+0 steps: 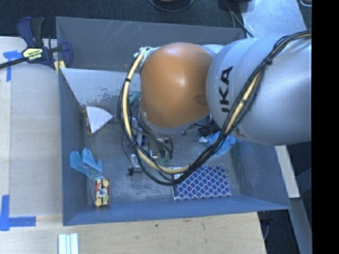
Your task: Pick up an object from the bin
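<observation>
My gripper [150, 147] hangs low over the middle of the bin floor, mostly hidden under the arm's orange cover. Nearest to it on the right lies a flat blue piece with a white lattice pattern [204, 182], against the front wall. A light blue crumpled thing [220, 141] peeks out from under the arm just to the right. To the left, a white wedge-shaped piece [98, 117] lies apart from the gripper.
A pale blue rubber glove [85, 162] and a small red and yellow box [101, 190] lie in the front left corner. The bin's grey back wall slopes down in the back left corner. The arm covers the bin's right and back.
</observation>
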### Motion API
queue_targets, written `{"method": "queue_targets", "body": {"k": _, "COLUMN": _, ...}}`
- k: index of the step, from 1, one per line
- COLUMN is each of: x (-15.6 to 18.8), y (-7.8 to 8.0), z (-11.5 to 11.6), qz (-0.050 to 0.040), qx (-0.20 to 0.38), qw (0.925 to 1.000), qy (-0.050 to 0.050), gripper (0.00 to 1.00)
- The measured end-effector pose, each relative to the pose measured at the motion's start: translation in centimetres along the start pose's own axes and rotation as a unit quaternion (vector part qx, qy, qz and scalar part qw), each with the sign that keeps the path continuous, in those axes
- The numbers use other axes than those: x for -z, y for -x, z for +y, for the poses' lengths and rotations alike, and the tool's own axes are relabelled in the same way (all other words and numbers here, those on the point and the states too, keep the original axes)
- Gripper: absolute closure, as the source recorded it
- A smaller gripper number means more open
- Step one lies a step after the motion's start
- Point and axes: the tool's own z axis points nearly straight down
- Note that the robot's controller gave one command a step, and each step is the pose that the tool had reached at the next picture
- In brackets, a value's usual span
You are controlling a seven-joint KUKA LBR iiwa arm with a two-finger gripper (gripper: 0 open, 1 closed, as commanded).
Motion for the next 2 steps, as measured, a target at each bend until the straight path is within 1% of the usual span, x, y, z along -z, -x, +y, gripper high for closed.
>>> {"method": "queue_targets", "body": {"k": 1, "x": 0.4, "y": 0.2, "z": -0.1, "qz": -0.0041, "qx": -0.002, "qw": 1.0, "qy": 0.001, "gripper": 0.0}}
{"method": "queue_targets", "body": {"k": 2, "x": -3.3, "y": 1.4, "z": -2.1, "qz": -0.0001, "qx": 0.009, "qw": 1.0, "qy": 0.0, "gripper": 0.0}}
